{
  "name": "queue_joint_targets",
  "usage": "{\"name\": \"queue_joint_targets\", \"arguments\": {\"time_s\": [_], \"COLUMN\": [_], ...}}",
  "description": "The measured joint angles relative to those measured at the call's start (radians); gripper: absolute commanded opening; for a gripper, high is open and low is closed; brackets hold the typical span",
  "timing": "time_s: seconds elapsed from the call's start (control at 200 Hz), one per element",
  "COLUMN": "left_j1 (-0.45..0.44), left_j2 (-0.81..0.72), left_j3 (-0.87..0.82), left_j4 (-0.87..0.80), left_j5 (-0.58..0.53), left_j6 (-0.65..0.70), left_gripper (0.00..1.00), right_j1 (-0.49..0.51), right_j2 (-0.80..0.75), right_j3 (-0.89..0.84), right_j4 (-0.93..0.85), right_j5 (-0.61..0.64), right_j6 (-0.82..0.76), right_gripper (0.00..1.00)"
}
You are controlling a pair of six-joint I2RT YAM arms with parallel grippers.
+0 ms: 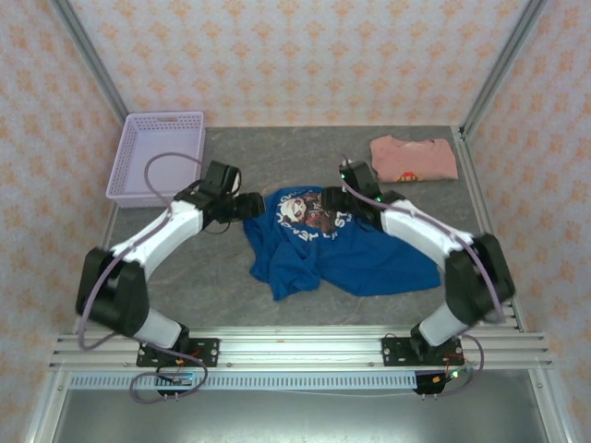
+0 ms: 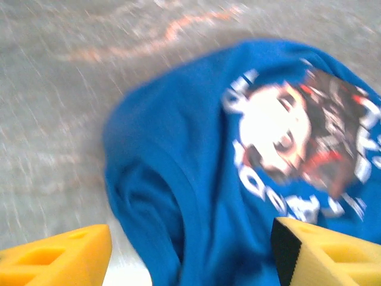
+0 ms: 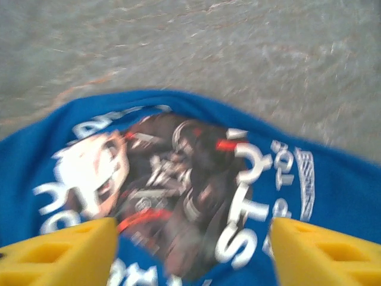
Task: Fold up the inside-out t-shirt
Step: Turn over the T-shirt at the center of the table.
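The inside-out t-shirt (image 1: 342,249) is royal blue and lies crumpled in the middle of the grey table, its white, black and orange graphic (image 1: 309,214) facing up at the far edge. My left gripper (image 1: 251,205) hovers at the shirt's far left edge, open, with its yellow fingers (image 2: 59,256) wide apart over a blue fold (image 2: 178,196). My right gripper (image 1: 331,198) is at the far edge just right of the graphic, also open. In the right wrist view its fingers (image 3: 327,250) straddle the print (image 3: 178,185), and nothing is pinched between them.
A lavender plastic basket (image 1: 157,152) stands at the back left. A folded salmon-pink shirt (image 1: 414,159) lies at the back right. Metal frame posts (image 1: 485,83) and patterned walls close in the table, and an aluminium rail (image 1: 295,351) runs along the near edge.
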Motion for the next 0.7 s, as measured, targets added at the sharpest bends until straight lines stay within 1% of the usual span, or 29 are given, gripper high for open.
{"name": "queue_joint_targets", "arguments": {"time_s": [0.06, 0.135, 0.225, 0.25, 0.28, 0.31, 0.33, 0.37, 0.41, 0.425, 0.45, 0.515, 0.53, 0.61, 0.701], "left_j1": [0.021, 0.039, 0.041, 0.041, 0.041, 0.040, 0.039, 0.039, 0.039, 0.039, 0.039, 0.039, 0.039, 0.041, 0.047], "left_j2": [0.106, 0.233, 0.356, 0.373, 0.389, 0.399, 0.406, 0.417, 0.427, 0.431, 0.438, 0.447, 0.447, 0.440, 0.366], "left_j3": [0.056, 0.131, 0.197, 0.202, 0.203, 0.203, 0.204, 0.206, 0.209, 0.212, 0.216, 0.230, 0.234, 0.274, 0.309], "left_j4": [0.006, 0.004, 0.006, 0.006, 0.006, 0.005, 0.006, 0.006, 0.006, 0.007, 0.007, 0.006, 0.005, -0.004, 0.013], "left_j5": [-0.017, -0.011, 0.034, 0.048, 0.067, 0.083, 0.095, 0.116, 0.130, 0.136, 0.145, 0.153, 0.154, 0.151, 0.145], "left_j6": [0.010, 0.021, 0.029, 0.031, 0.034, 0.039, 0.042, 0.045, 0.043, 0.039, 0.039, 0.045, 0.051, 0.056, 0.063], "left_gripper": [0.74, 0.74, 0.69, 0.67, 0.62, 0.56, 0.51, 0.41, 0.27, 0.22, 0.16, 0.02, 0.00, 0.00, 0.00], "right_j1": [-0.040, -0.089, -0.127, -0.132, -0.136, -0.137, -0.137, -0.136, -0.134, -0.134, -0.134, -0.134, -0.135, -0.137, -0.144], "right_j2": [0.113, 0.244, 0.364, 0.385, 0.410, 0.432, 0.449, 0.480, 0.509, 0.517, 0.526, 0.536, 0.536, 0.533, 0.492], "right_j3": [0.077, 0.178, 0.280, 0.297, 0.322, 0.343, 0.360, 0.395, 0.433, 0.447, 0.470, 0.507, 0.512, 0.550, 0.578], "right_j4": [-0.016, -0.060, -0.133, -0.148, -0.175, -0.200, -0.217, -0.248, -0.276, -0.284, -0.293, -0.315, -0.322, -0.350, -0.351], "right_j5": [-0.004, -0.018, -0.047, -0.053, -0.064, -0.076, -0.087, -0.107, -0.117, -0.122, -0.134, -0.153, -0.155, -0.162, -0.158], "right_j6": [-0.030, -0.078, -0.131, -0.143, -0.161, -0.173, -0.183, -0.195, -0.216, -0.221, -0.225, -0.236, -0.239, -0.248, -0.259], "right_gripper": [0.82, 0.83, 0.84, 0.84, 0.82, 0.78, 0.72, 0.55, 0.37, 0.32, 0.21, 0.01, 0.00, 0.00, 0.00]}}
